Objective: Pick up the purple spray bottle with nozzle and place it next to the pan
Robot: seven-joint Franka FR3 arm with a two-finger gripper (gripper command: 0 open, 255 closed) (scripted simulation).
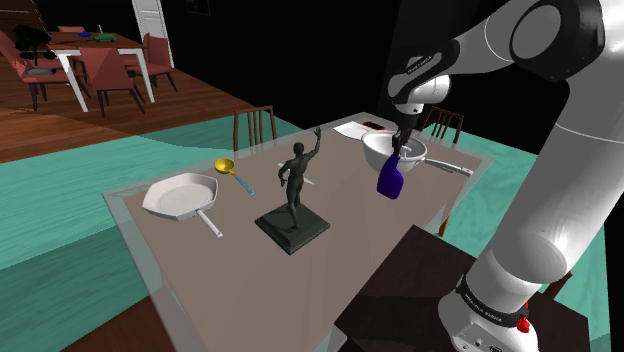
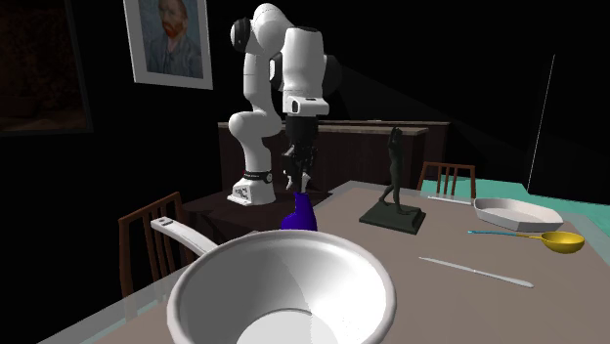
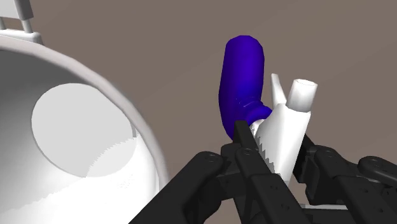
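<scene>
1. Over the far end of the grey-brown tabletop (image 1: 350, 240), at the shoulder view's right, the black two-finger hand (image 1: 400, 150) is clenched on the top of the purple spray bottle with a white nozzle head (image 1: 391, 181). The bottle hangs below the hand, just beside the deep white round pot with a long handle (image 1: 378, 150).
2. That same view lays out the rest of the tabletop. The shallow white frying pan (image 1: 180, 195) sits at its left, well apart from the bottle. A yellow ladle with a blue handle (image 1: 225, 166) lies just beyond the pan. A dark figurine of a standing person with one arm raised, on a dark square base (image 1: 295, 185), stands between pan and bottle.
3. From the opposite end, the second exterior view puts the pot (image 2: 293, 237) nearest. The pot's rim hides the base of the bottle (image 2: 298, 213) under the hand (image 2: 296, 181), so I cannot tell whether it touches the tabletop (image 2: 440, 303). The frying pan (image 2: 513, 210), ladle (image 2: 562, 241) and figurine (image 2: 395, 166) lie farther off at the right, with a slim grey table knife (image 2: 476, 271) nearer. A framed portrait (image 2: 168, 39) hangs behind the arm.
4. Up close, the wrist view shows the hand (image 3: 273, 137) with its fingers (image 3: 245, 137) pressed against both sides of the nozzle head. The pot (image 3: 38, 184) lies alongside.
5. The bottle (image 3: 242, 79) has a smooth, rounded, deep purple body that narrows at the neck. Its head is white and angular, with a short open tube spout.
</scene>
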